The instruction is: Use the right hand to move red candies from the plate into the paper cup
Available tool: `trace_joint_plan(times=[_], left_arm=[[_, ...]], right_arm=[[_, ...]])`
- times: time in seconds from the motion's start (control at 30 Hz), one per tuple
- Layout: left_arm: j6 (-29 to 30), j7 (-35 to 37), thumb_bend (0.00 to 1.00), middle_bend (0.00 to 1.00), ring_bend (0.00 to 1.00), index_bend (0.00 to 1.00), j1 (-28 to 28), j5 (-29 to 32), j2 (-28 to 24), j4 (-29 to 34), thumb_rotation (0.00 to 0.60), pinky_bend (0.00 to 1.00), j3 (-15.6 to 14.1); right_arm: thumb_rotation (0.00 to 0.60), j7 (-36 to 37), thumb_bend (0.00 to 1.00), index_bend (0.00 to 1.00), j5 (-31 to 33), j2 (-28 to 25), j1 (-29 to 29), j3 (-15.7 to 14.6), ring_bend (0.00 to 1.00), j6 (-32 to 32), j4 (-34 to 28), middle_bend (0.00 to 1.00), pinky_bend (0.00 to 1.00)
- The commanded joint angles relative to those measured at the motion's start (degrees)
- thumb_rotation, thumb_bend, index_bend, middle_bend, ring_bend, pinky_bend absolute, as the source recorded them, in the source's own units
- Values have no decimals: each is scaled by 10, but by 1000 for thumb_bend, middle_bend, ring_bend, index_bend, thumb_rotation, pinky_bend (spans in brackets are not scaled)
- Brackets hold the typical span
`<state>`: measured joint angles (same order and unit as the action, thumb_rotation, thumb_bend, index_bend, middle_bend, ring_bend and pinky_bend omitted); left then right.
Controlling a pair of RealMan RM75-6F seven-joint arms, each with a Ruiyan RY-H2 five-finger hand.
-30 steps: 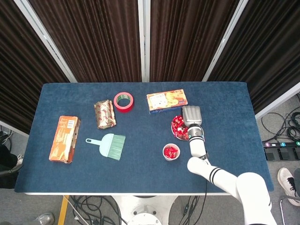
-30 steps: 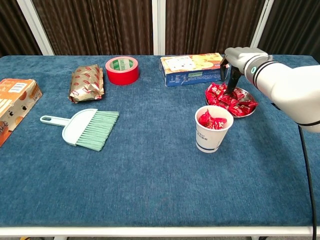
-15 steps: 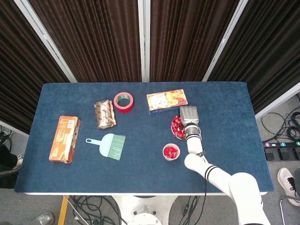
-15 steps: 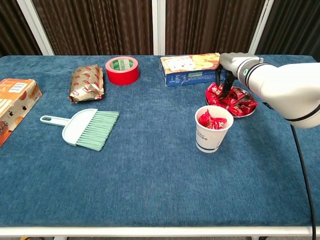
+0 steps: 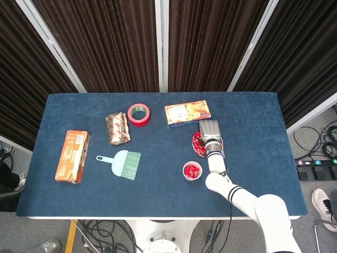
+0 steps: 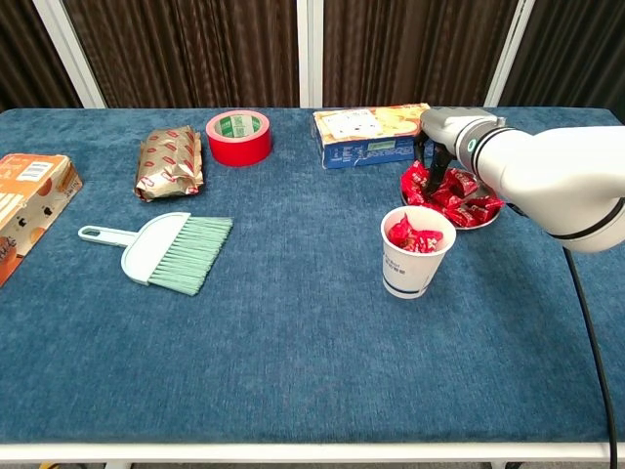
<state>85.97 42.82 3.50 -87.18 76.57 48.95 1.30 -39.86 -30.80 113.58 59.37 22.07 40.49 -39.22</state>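
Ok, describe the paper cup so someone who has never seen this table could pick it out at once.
On the blue table, look toward the right side, where the right hand reaches over a plate of red candies. The paper cup stands just in front of that plate. It is the only upright white container, already holding red candies.

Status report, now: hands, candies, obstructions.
Right hand down over the metal plate, fingers among the red wrapped candies; grasp unclear. Left hand not in view. White paper cup holds some candies. Path to cup clear.
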Motion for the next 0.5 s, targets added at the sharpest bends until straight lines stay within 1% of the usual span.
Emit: trace_joint_plan(times=[0.03, 0.2, 0.3, 0.37, 0.5], left_arm=[[0, 1, 91, 136, 54, 144, 0, 0, 0, 0, 436, 191, 0], [1, 0, 92, 136, 55, 144, 0, 0, 1, 1, 436, 191, 0], [-1, 0, 92, 136, 54, 144, 1, 0, 0, 2, 435, 191, 0], [0, -1, 92, 136, 54, 144, 1, 0, 0, 3, 436, 191, 1], [2, -5, 92, 137, 54, 144, 3, 0, -3, 8, 438, 191, 3]], right_arm=[[600, -3, 153, 590, 1, -2, -2, 0, 1000, 3, -4, 1000, 947], [600, -12, 174, 597, 5, -7, -5, 0, 1000, 7, -14, 1000, 947], [600, -11, 186, 600, -3, -17, -9, 0, 1000, 23, -39, 1000, 947], [600, -11, 188, 601, -12, -30, -15, -2, 1000, 42, -69, 1000, 947], [600, -16, 190, 602, -30, -67, -34, -9, 1000, 90, -152, 1000, 947]])
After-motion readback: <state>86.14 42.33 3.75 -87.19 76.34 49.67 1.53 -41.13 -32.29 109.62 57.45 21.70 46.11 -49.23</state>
